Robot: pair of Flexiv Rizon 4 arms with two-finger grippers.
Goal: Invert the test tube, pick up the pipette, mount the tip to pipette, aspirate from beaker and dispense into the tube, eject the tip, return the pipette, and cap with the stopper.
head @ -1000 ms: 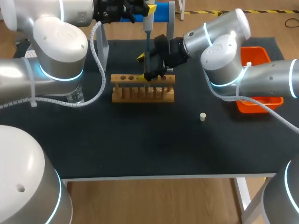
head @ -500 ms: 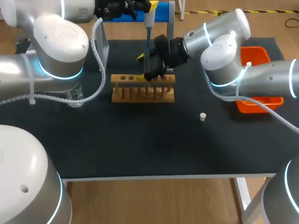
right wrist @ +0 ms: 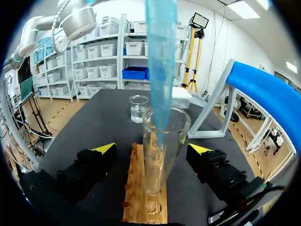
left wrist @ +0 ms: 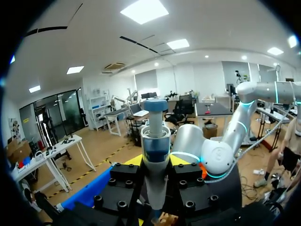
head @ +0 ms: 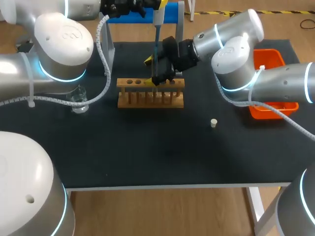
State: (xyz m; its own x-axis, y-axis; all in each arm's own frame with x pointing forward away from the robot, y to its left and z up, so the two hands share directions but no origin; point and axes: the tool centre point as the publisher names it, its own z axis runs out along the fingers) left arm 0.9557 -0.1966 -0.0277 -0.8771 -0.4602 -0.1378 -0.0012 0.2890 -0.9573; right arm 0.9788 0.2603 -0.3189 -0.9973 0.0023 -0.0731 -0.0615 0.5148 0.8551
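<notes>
My left gripper [head: 158, 6] [left wrist: 156, 162] is at the back of the table, shut on the grey and blue pipette [head: 157, 18] [left wrist: 155, 150], which hangs upright. Its blue tip [head: 155, 49] [right wrist: 161, 70] reaches down into the mouth of the glass test tube [right wrist: 162, 146]. The tube stands upright in the wooden rack [head: 150, 92] [right wrist: 146, 197]. My right gripper [head: 150, 70] [right wrist: 151, 149] is open, one yellow-tipped finger on each side of the tube and apart from it. The small white stopper [head: 213, 123] lies on the mat to the right of the rack.
A glass beaker [head: 78, 98] [right wrist: 138, 107] holding liquid stands left of the rack. The blue-topped pipette stand [head: 172, 12] [right wrist: 254, 89] is behind the rack. An orange bin [head: 270, 83] sits at the right edge of the table.
My left arm has shifted a little and the pipette has risen slightly. My right arm, the rack and the stopper have stayed where they were.
</notes>
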